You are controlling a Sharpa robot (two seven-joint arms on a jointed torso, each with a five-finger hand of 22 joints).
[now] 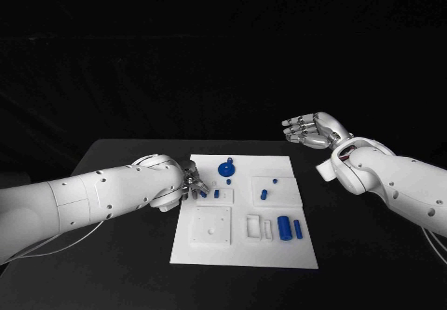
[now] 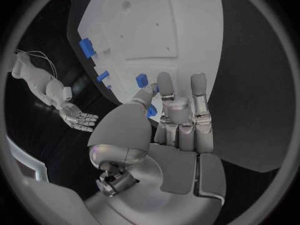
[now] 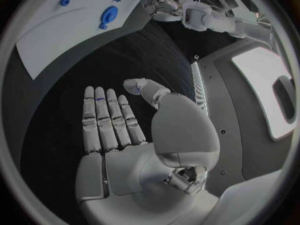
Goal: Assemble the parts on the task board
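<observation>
The white task board (image 1: 210,248) lies in the middle of the black table. On it are a round blue disc part (image 1: 227,170), several small blue pegs such as one (image 1: 263,194) mid-board, and two blue cylinders (image 1: 290,228) near its right side. My left hand (image 1: 191,182) is low over the board's left edge, and a small blue part (image 2: 152,111) sits pinched between its thumb and a finger. Another small blue part (image 2: 142,79) lies on the board just past the thumb tip. My right hand (image 1: 312,129) hangs raised beyond the board's far right corner, fingers apart and holding nothing.
Pale recessed fixtures (image 1: 212,226) sit on the board's near half. Bare black table (image 1: 121,271) surrounds the board on all sides. The right wrist view shows the board (image 3: 62,35) with the blue disc part (image 3: 109,15) well away from that hand (image 3: 115,125).
</observation>
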